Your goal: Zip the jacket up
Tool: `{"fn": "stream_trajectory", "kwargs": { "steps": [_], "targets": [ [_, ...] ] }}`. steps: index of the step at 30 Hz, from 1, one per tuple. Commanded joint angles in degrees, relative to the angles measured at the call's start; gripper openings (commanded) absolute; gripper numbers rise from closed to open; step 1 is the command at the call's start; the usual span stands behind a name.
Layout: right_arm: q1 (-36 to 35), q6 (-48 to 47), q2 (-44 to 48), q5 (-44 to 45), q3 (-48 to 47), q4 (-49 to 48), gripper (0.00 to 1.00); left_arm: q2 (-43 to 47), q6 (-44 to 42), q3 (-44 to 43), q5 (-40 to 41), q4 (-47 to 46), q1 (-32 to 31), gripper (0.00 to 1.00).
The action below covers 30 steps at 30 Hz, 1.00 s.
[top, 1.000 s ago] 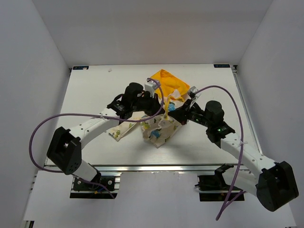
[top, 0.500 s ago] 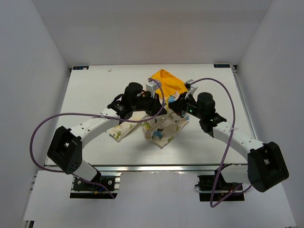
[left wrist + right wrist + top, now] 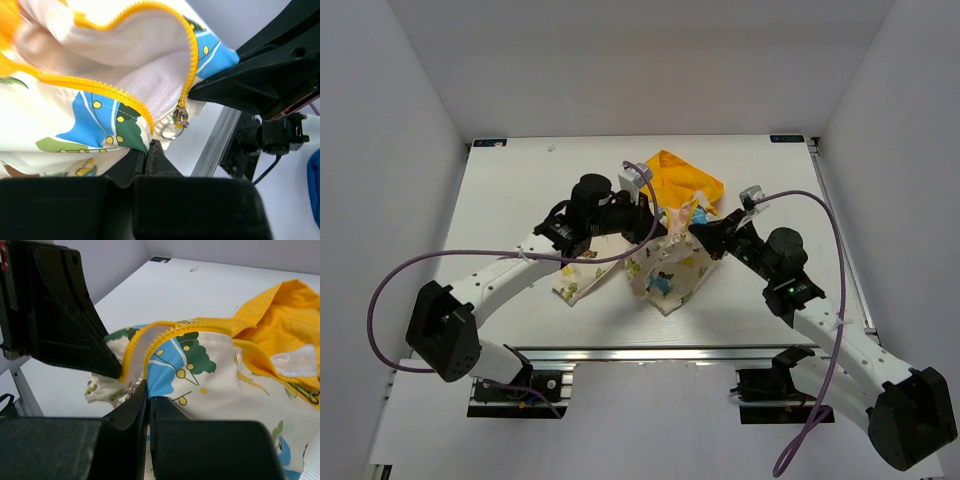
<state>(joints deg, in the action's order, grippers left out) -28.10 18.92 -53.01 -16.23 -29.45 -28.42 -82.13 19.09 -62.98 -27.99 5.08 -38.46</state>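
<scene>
Now, from above: the jacket (image 3: 665,272) sits mid-table (image 3: 510,200), bunched and raised at its upper edge; the yellow hood (image 3: 688,182) lies flat behind it, toward the far side; a sleeve (image 3: 570,282) trails off to the left; your left gripper (image 3: 663,226) and right gripper (image 3: 693,232) meet at that raised edge, tips close together.

Left wrist: your left jaws are pressed together, pinching the jacket's hem just below the bottom of the yellow zip (image 3: 125,97); the two rows of teeth stand apart above, with white lining (image 3: 150,55) between them; the slider (image 3: 180,117) hangs at the foot of the right-hand row with its ring (image 3: 172,132) just beside your fingertips, not in them; the right gripper's black body sits just to the right.

Right wrist: your right jaws are closed too, on the jacket's edge where the yellow zip runs down to the tips; the ring shows just left of them, and you cannot tell whether it is pinched; the left gripper's dark body fills the upper left; the hood lies at the right.
</scene>
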Motion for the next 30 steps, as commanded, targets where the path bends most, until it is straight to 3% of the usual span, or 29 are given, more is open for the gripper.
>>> {"fn": "stream_trajectory", "kwargs": {
  "steps": [1, 13, 22, 30],
  "targets": [
    [0.06, -0.46, 2.47, 0.86, 0.36, -0.77, 0.0, 5.05, -0.99, -0.04, 1.71, -3.85, -0.22, 0.0],
    [0.15, 1.38, 1.86, -4.78, 2.2, -6.02, 0.0, 2.15, 1.39, -1.62, -5.4, -11.32, -0.21, 0.0],
    [0.15, 4.11, 3.0, -8.46, 6.34, -17.54, 0.0, 1.27, 3.58, -1.01, -7.43, -14.04, -0.21, 0.0],
    [0.15, 4.2, 3.79, -5.93, 7.75, -21.06, 0.0, 1.18, 4.2, -0.83, -7.78, -15.36, -0.13, 0.0]
  ]
}}
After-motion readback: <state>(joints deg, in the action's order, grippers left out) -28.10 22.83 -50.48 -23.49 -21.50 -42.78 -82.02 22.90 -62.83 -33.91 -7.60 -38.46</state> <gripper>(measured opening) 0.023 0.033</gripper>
